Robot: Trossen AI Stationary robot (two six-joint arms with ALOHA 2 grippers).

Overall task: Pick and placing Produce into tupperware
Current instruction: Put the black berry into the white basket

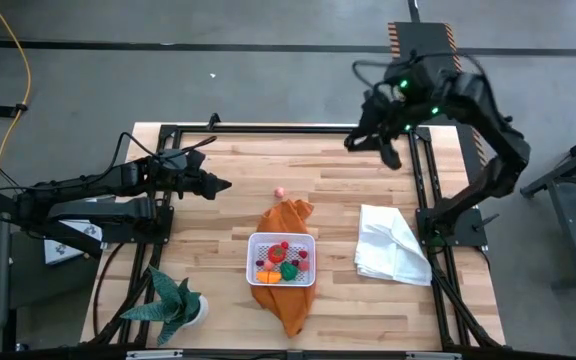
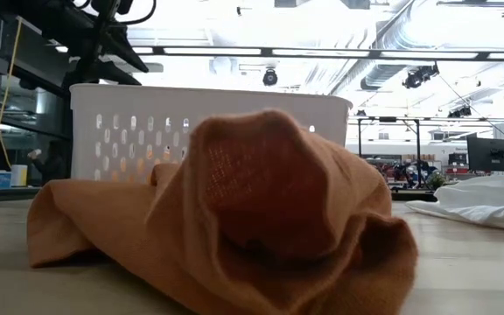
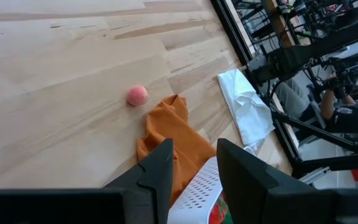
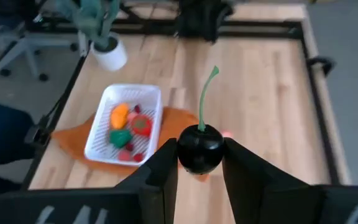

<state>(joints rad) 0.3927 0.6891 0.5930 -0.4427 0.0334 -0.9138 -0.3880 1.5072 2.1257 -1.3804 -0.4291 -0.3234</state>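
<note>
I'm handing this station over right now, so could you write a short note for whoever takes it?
Right hand: raised over the table's far right corner, shut on a dark cherry with a green stem.
Left hand: empty, fingers slightly apart, hovering at the left side.
Tupperware: on the orange cloth at table centre, already holding several pieces of produce.
Left to do: drop the cherry in, then fetch the pink piece lying loose on the wood beyond the cloth.
</note>
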